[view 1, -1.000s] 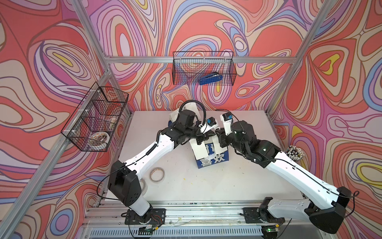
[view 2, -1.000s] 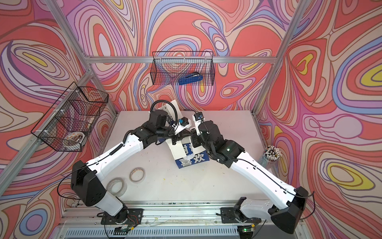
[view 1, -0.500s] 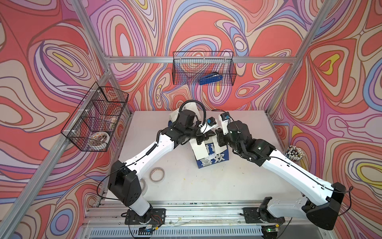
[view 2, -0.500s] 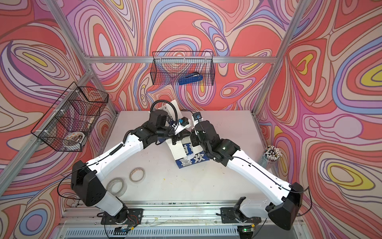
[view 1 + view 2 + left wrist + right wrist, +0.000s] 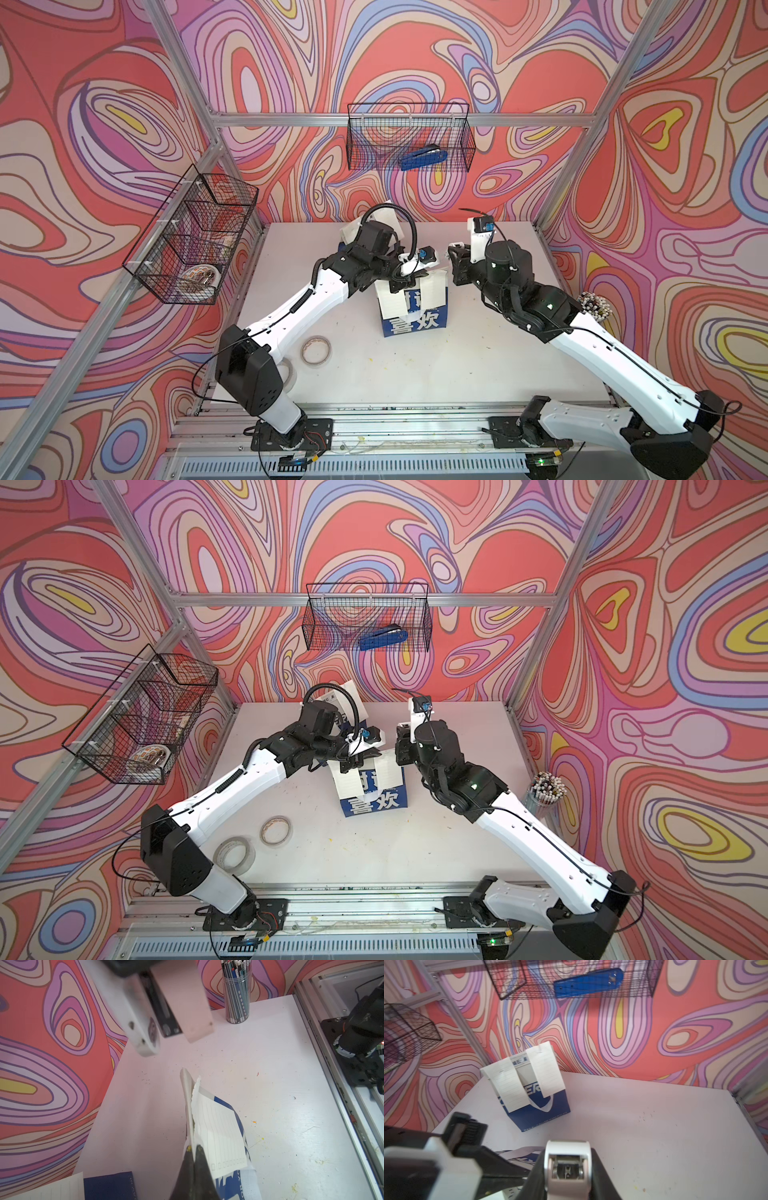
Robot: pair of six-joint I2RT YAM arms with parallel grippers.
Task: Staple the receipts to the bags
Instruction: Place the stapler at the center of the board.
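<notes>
- Half a second before, the right gripper [image 5: 457,266] stood against the top rim of the Chinese-character bag [image 5: 415,322]. Now it is drawn away to about 3 o'clock of that rim and does not touch it.
- Its jaws are partly closed around a white stapler [image 5: 568,1159].
- The left gripper [image 5: 194,1153] has not moved. Its jaws are fully closed, pinching the rim together with the top edge of a receipt [image 5: 220,1132].
- I judge a staple was just pressed there, but the staple itself I cannot see.
- Bags: two. This one stands at the table centre, and the CHEER bag [image 5: 542,1111] at 11 o'clock of it.
- Receipts: four. A second receipt [image 5: 392,301] hangs on the centre bag, and a third receipt [image 5: 508,1088] and a fourth receipt [image 5: 546,1072] on the CHEER bag.
- Staplers: two. The other is a blue stapler [image 5: 424,158] in the back basket [image 5: 357,137], at 12 o'clock.
</notes>
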